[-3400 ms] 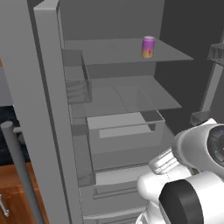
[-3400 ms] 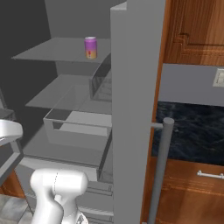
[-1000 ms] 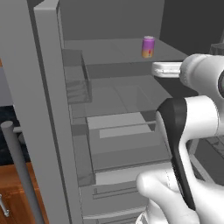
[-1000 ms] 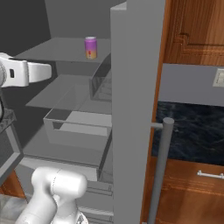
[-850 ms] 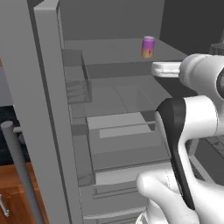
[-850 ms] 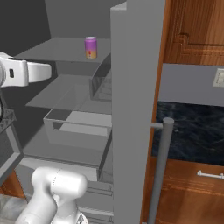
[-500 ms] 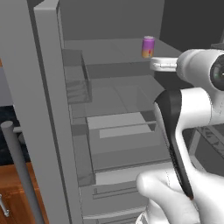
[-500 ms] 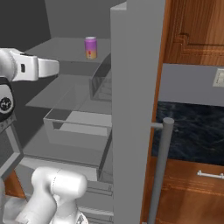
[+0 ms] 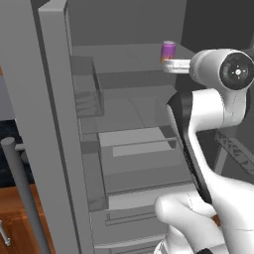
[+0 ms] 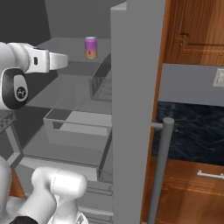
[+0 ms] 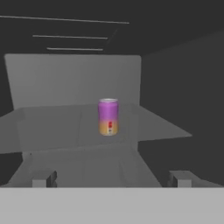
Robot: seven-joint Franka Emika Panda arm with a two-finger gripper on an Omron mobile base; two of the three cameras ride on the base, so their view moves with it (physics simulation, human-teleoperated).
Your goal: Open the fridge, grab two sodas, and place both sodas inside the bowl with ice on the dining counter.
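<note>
The fridge (image 9: pixel 54 124) stands open, its grey door (image 10: pixel 135 87) swung towards me. A purple-magenta soda (image 9: pixel 168 50) with an orange lower part stands upright on the top shelf (image 10: pixel 90 47). In the hand view the soda (image 11: pixel 108 116) is straight ahead, near the shelf's middle. My gripper (image 11: pixel 111 179) is open, its fingertips (image 11: pixel 43 179) wide apart with nothing between them. It hovers at shelf height, a short way in front of the can and apart from it (image 9: pixel 167 63) (image 10: pixel 65 60). The bowl and the dining counter are out of view.
Below the top shelf lie a second glass shelf and a clear drawer (image 10: pixel 74 127). Door bins (image 9: pixel 87 94) line the left door. Long bar handles (image 10: pixel 159 170) (image 9: pixel 20 188) stick out. Wood cabinets (image 10: pixel 192 30) and a dark counter (image 10: pixel 192 131) stand to the right.
The arm has risen from low in front of the drawers to top-shelf height. Over the last second the hand has moved forward towards the soda. The jaws have stayed open.
</note>
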